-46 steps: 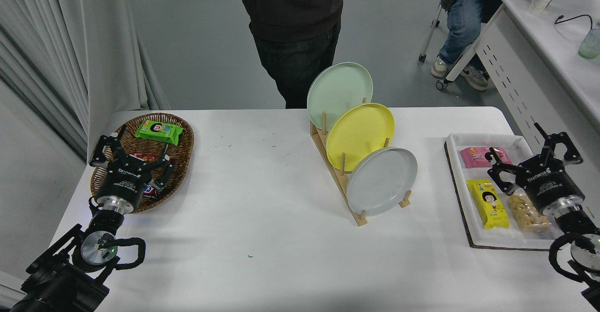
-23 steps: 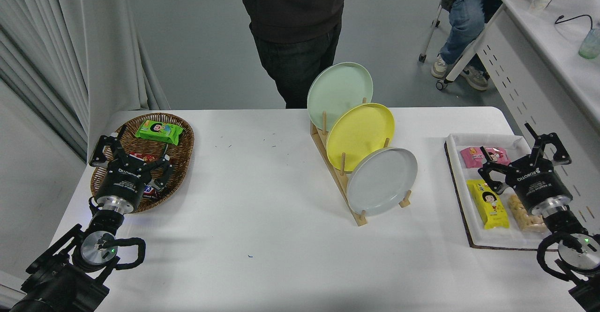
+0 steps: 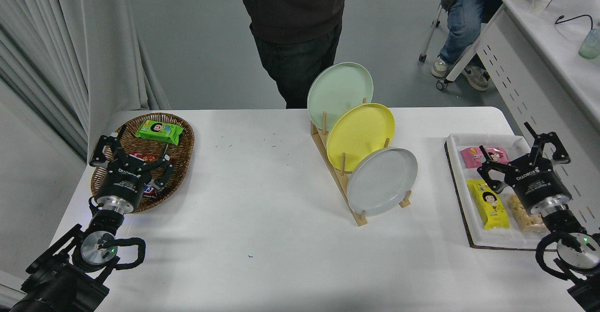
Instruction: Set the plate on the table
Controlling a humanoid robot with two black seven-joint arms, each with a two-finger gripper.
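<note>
The pale grey plate [image 3: 382,181] leans upright in the nearest slot of a wooden rack [image 3: 349,195] on the white table [image 3: 262,237]. A yellow plate [image 3: 360,136] and a mint-green plate [image 3: 340,95] stand behind it in the same rack. My right gripper [image 3: 515,145] hovers open over the white tray at the right, well to the right of the grey plate, holding nothing. My left gripper [image 3: 131,150] is parked open at the lower left over the wicker basket.
A wicker basket [image 3: 183,136] with snack packets sits at the left. A white tray [image 3: 457,185] at the right holds a pink packet, a yellow packet and a bag of nuts. A person stands at the far side; another sits by a white desk [image 3: 553,40].
My right gripper has shifted left and slightly away from me over the tray. The plates, rack and left arm have not moved.
</note>
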